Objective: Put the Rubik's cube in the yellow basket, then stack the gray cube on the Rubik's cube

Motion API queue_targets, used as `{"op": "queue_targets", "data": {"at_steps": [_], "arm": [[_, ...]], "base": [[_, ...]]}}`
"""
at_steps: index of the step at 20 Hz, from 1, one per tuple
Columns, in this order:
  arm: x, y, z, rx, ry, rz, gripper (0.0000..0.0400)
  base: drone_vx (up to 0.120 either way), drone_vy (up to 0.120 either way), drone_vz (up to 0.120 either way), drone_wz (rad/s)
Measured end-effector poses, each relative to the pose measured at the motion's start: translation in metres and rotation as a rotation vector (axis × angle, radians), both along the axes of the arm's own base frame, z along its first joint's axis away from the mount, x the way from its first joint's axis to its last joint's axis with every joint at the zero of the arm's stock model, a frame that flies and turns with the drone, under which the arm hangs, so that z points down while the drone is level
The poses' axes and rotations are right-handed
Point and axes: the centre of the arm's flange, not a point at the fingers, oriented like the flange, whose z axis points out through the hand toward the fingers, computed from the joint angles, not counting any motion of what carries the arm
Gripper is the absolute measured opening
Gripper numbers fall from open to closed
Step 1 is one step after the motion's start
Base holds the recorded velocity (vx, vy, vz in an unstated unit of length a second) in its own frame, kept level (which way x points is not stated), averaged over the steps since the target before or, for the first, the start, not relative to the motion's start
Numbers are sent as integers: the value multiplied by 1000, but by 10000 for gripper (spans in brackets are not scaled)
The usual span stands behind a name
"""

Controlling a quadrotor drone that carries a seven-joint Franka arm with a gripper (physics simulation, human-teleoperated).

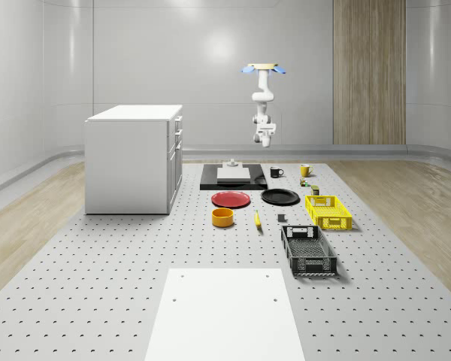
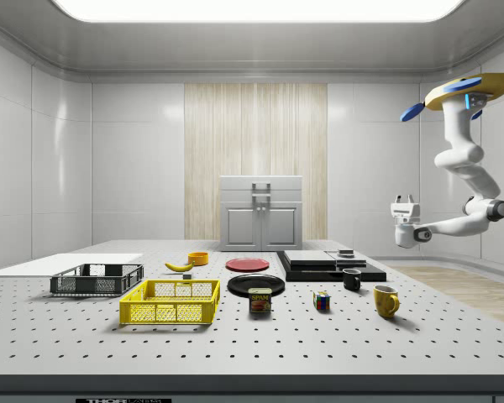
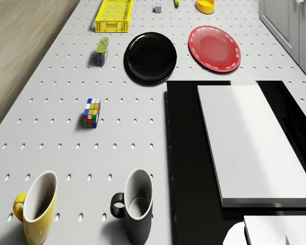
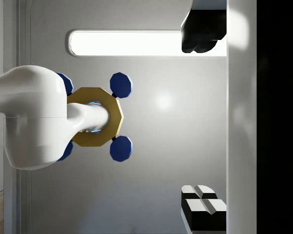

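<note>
The Rubik's cube (image 3: 92, 113) (image 2: 322, 301) (image 1: 304, 181) sits on the perforated table between the mugs and a black plate. The yellow basket (image 1: 328, 211) (image 2: 172, 302) (image 3: 113, 15) stands farther along the same side, with nothing in it. The small gray cube (image 1: 282, 218) (image 3: 157, 8) lies on the table beside the basket. My drone (image 1: 261, 69) (image 2: 466, 91) hovers high over the table's far end, near the black slab. The gripper (image 2: 402, 201) (image 1: 264, 138) (image 4: 205, 122) hangs well above the table, open, with nothing between its fingers (image 4: 202, 207), and it faces back up at the drone.
A yellow mug (image 3: 38, 206) and a black mug (image 3: 135, 204) stand near the Rubik's cube. A black slab with a white block (image 3: 245, 143), a black plate (image 3: 150, 57), a red plate (image 3: 214, 48), a can (image 3: 102, 50), a black basket (image 1: 308, 250) and a white cabinet (image 1: 134, 158) are also here.
</note>
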Motion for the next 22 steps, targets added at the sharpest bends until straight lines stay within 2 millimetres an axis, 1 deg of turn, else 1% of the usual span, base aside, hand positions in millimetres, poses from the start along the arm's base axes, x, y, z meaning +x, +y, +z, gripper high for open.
{"op": "queue_targets", "data": {"at_steps": [4,8,22], "arm": [[1,0,15,0,-3,0,400],[2,0,22,0,-6,0,400],[1,0,27,-1,-17,0,400]], "base": [[120,0,0,0],[120,0,0,0],[120,0,0,0]]}}
